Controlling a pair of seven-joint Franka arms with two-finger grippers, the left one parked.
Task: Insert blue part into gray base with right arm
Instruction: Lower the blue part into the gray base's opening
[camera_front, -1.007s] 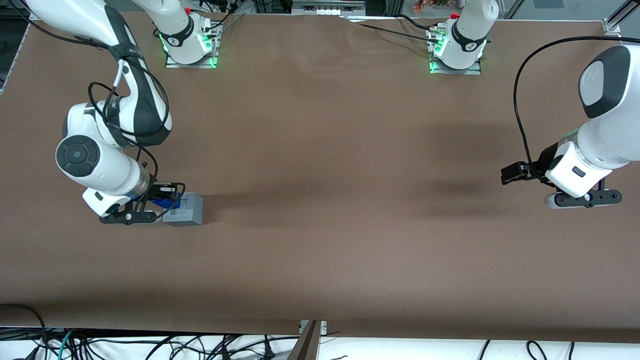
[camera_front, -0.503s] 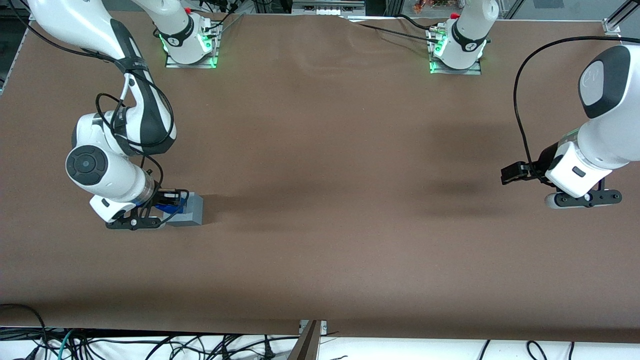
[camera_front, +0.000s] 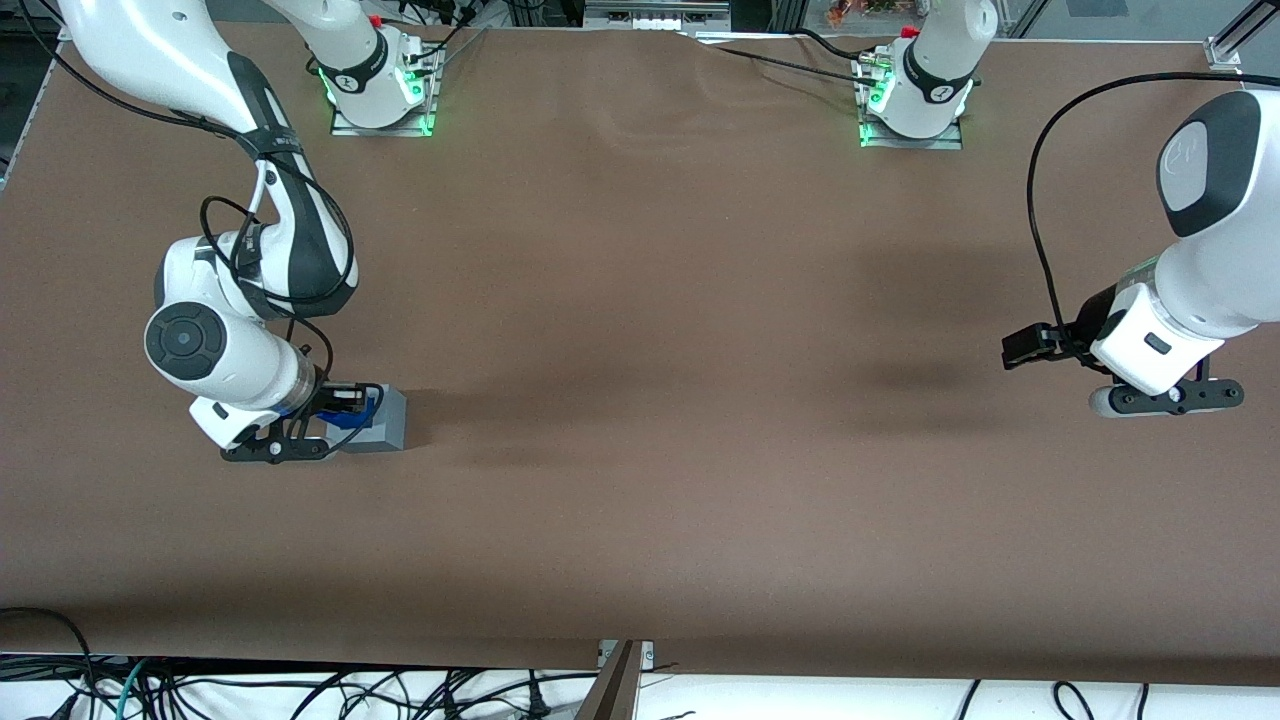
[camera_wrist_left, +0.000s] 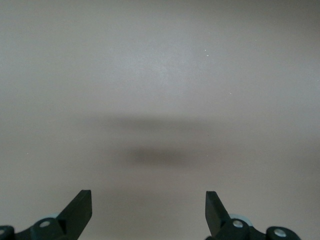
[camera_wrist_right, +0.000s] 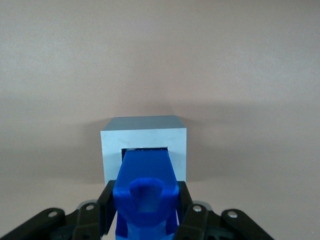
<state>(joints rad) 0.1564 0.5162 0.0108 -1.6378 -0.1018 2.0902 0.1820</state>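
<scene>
Right arm's gripper (camera_wrist_right: 146, 207) over gray base (camera_wrist_right: 144, 134), fingers (camera_wrist_right: 107, 207) clamping blue part (camera_wrist_right: 146, 192), no legible writing

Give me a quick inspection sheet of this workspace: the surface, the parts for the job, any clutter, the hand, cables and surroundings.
Surface: brown table, covered by a sheet with slight wrinkles, soft shadows.
Job's things: gray base stands on the table toward the working arm's end; blue part is held over it, its tip at the square recess, not seated.
Clutter: nothing seen.
Hand: right arm's hand shut on the blue part, just above the base.
Cables: black cable looped along the right arm; cable tangle beside the table's near edge.
Surroundings: two arm mounts with green lights at the edge farthest from the front camera.
</scene>
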